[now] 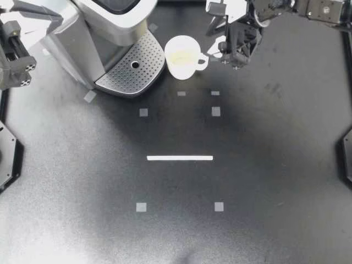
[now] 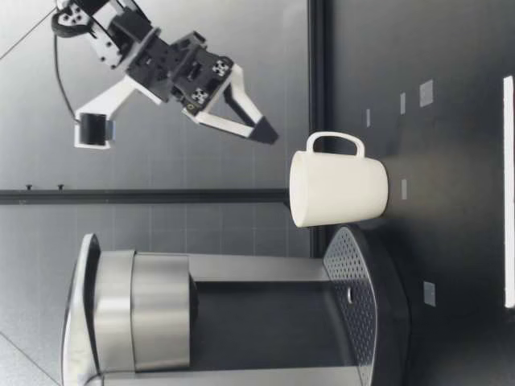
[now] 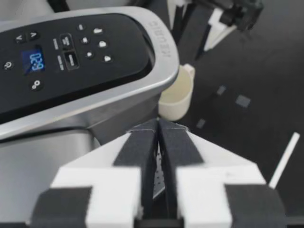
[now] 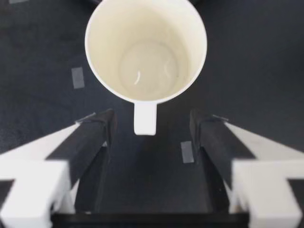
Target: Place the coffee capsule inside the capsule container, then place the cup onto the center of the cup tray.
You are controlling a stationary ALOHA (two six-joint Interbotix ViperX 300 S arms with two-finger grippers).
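My right gripper (image 1: 228, 61) is hovering with its fingers spread wide, just above the handle of the cup (image 1: 181, 56) and touching nothing. The cup is standing upright and empty on the table (image 1: 247, 165), just beside the rim of the tray (image 1: 132, 74) rather than on it. My left gripper (image 1: 55, 16) is holding its fingers pressed together on nothing, beside the machine (image 1: 82, 33).

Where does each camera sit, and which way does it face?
Top: overhead, straight down at coffee machine and cup; left arm, right gripper show.
Low: table height, across at cup and machine; right gripper above.
Left wrist: above machine's panel; left gripper shut.
Right wrist: down into cup; handle between open fingers.
All four share the cup.
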